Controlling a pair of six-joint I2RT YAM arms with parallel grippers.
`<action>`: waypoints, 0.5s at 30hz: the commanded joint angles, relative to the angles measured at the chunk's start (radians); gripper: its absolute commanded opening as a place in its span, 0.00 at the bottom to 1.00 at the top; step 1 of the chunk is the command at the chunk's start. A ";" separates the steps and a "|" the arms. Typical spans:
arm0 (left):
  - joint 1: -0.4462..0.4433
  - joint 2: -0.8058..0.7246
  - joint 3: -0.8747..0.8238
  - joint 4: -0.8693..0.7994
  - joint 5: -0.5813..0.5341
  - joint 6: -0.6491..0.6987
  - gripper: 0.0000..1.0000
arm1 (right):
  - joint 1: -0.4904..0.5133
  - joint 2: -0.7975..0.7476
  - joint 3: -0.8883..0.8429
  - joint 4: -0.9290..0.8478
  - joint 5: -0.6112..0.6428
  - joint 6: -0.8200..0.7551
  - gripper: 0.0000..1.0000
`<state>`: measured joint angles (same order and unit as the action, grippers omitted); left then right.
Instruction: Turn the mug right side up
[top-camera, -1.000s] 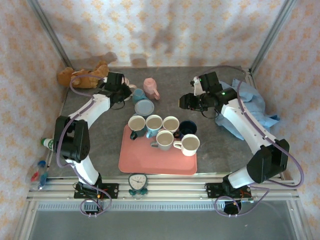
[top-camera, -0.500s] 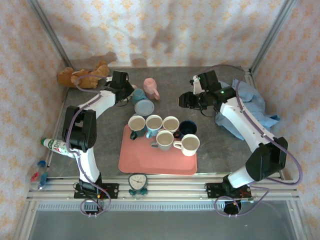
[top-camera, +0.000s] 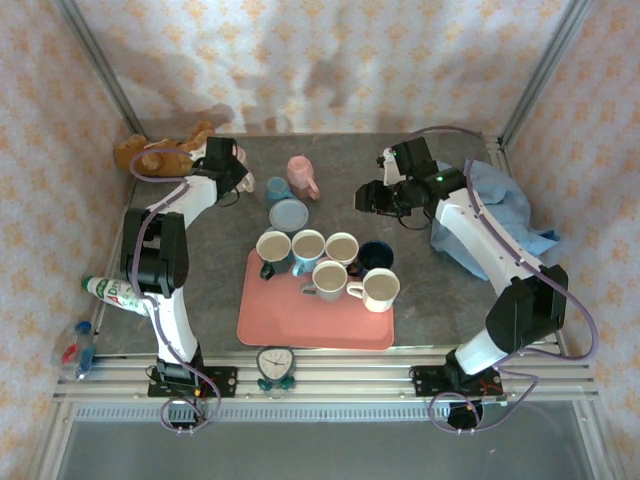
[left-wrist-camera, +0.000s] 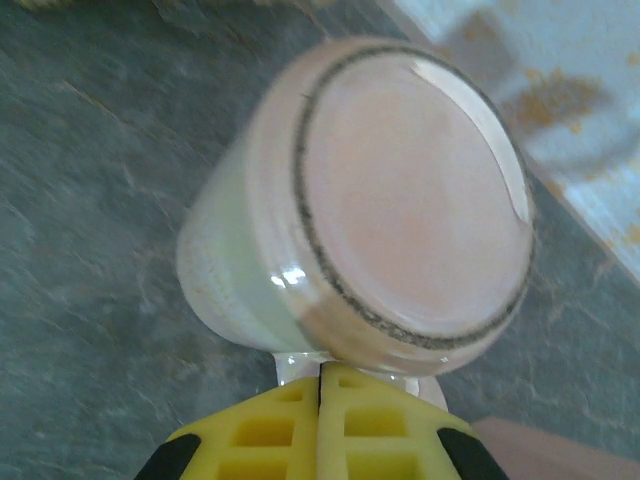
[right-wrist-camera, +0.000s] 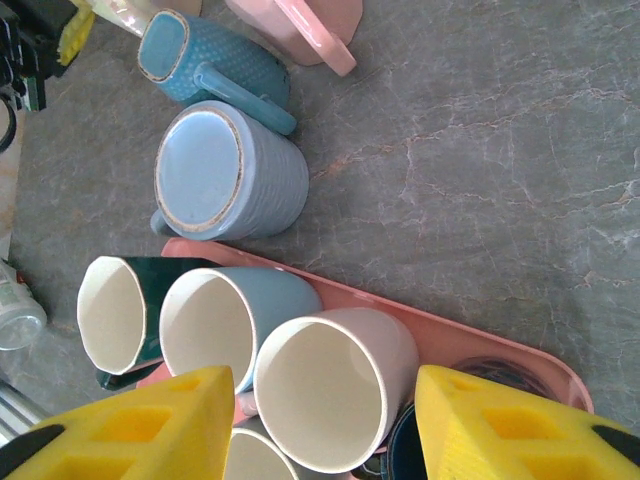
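Observation:
A pale pinkish-white mug (left-wrist-camera: 400, 200) shows its flat base to the left wrist camera, tilted over the grey table. My left gripper (left-wrist-camera: 322, 372) is shut on the mug's white handle (left-wrist-camera: 292, 362), just under the body. From above, that gripper (top-camera: 224, 163) and the mug (top-camera: 240, 154) are at the back left, beside the teddy bear. My right gripper (top-camera: 372, 200) hovers open at centre right, holding nothing. Its fingers (right-wrist-camera: 150, 425) frame the upright mugs on the tray.
A pink tray (top-camera: 300, 325) carries several upright mugs. Behind it, a blue mug (right-wrist-camera: 225, 170) stands upside down, and a teal mug (right-wrist-camera: 215, 60) and a pink mug (top-camera: 302, 175) stand upside down nearby. A teddy bear (top-camera: 165, 150) lies back left, a blue cloth (top-camera: 505, 205) right and a bottle (top-camera: 115, 292) left.
My left gripper has carried the pale mug back and to the left, towards the teddy bear. The right arm has hardly moved and its jaws stay open.

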<state>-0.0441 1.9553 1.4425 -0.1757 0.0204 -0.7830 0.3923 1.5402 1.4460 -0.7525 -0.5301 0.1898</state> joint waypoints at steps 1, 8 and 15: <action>0.012 -0.012 0.060 -0.040 -0.064 0.036 0.00 | 0.008 -0.016 0.026 -0.024 0.038 -0.012 0.52; -0.071 -0.098 0.078 -0.172 -0.085 0.115 0.30 | 0.005 -0.014 0.023 -0.032 0.043 -0.033 0.52; -0.149 -0.097 0.149 -0.376 -0.228 0.128 0.51 | -0.001 -0.023 0.021 -0.037 0.035 -0.049 0.52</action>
<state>-0.1875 1.8858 1.5463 -0.4179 -0.0841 -0.6796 0.3939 1.5402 1.4460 -0.7658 -0.5159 0.1631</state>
